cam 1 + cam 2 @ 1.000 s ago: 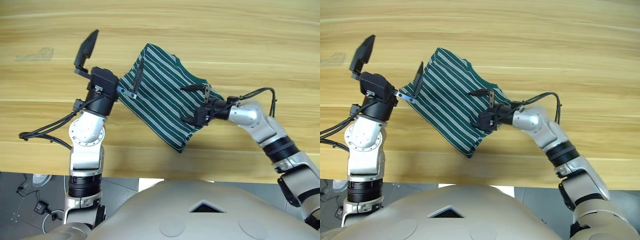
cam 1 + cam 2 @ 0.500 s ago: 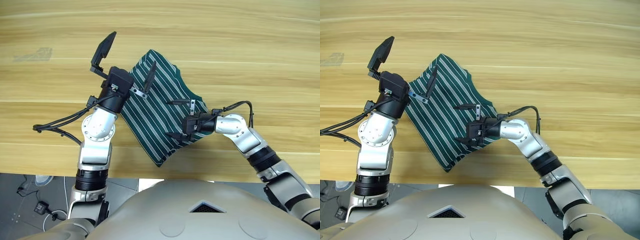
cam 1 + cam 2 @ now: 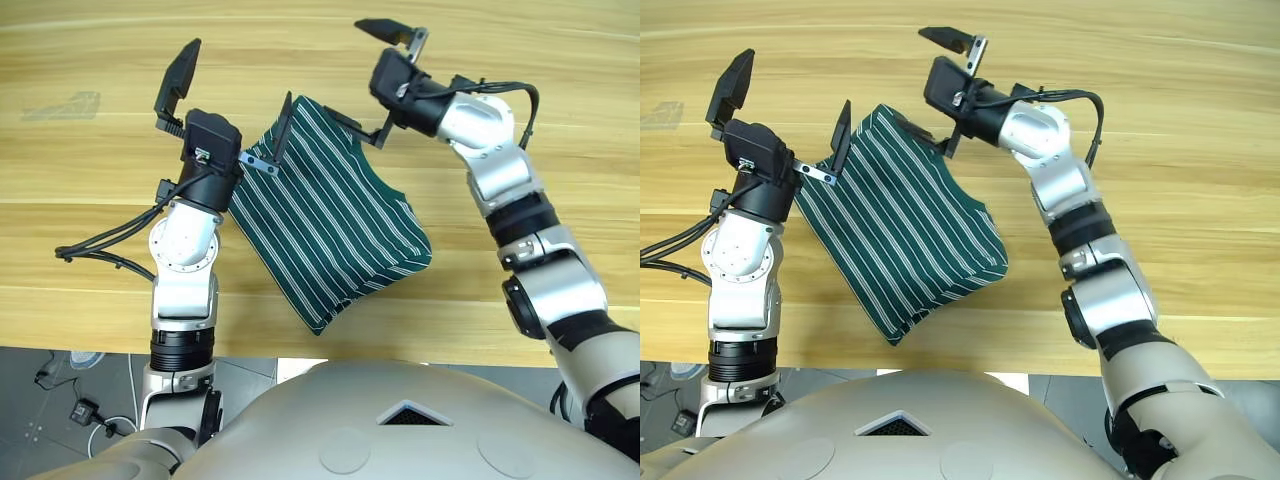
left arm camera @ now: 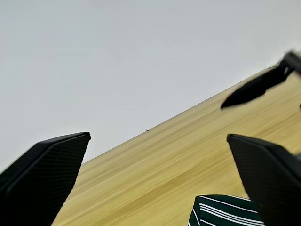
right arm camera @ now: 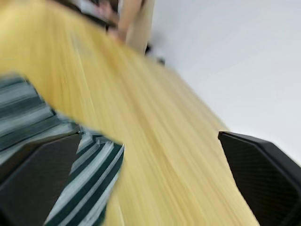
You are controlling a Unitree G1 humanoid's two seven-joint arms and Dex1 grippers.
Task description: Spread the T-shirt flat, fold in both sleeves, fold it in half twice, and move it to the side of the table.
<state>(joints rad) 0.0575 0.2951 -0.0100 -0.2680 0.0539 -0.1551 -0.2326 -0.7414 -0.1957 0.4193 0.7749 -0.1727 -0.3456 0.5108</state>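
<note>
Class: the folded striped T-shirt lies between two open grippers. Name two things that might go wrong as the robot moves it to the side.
1. The left gripper and right gripper are both open above the far edge of the T-shirt. Closing there would catch only air.
2. The near corner of the shirt lies close to the front edge of the table. A drag toward the robot could tip it over that edge.
</note>
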